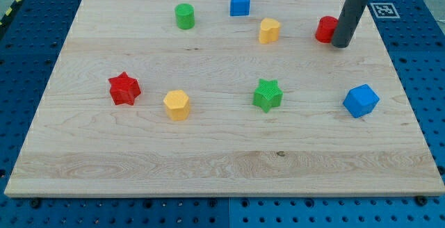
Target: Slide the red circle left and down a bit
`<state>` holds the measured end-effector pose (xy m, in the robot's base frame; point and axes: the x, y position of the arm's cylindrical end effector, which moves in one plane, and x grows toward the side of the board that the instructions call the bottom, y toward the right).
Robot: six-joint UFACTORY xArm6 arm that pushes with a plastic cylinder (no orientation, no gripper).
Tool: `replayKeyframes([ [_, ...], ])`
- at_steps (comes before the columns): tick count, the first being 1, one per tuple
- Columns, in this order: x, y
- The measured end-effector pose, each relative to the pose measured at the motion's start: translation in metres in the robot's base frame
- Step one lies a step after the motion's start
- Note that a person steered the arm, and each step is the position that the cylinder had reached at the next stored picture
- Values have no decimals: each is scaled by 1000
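Note:
The red circle (325, 30) is a short red cylinder near the view's top right of the wooden board (222, 165). My tip (341, 45) is at the end of the dark rod, right beside the red circle on its right and slightly lower side, touching or nearly touching it. The rod hides part of the circle's right edge.
A yellow heart-like block (269, 30) lies left of the red circle. A blue house-shaped block (240, 4) and a green cylinder (184, 16) sit at the top. A red star (124, 89), yellow hexagon (176, 105), green star (268, 94) and blue block (361, 101) lie mid-board.

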<state>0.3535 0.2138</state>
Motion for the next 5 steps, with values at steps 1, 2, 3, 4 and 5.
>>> replayKeyframes([
  [1, 12, 25],
  [2, 7, 36],
  [3, -8, 30],
  [4, -26, 21],
  [5, -44, 16],
])
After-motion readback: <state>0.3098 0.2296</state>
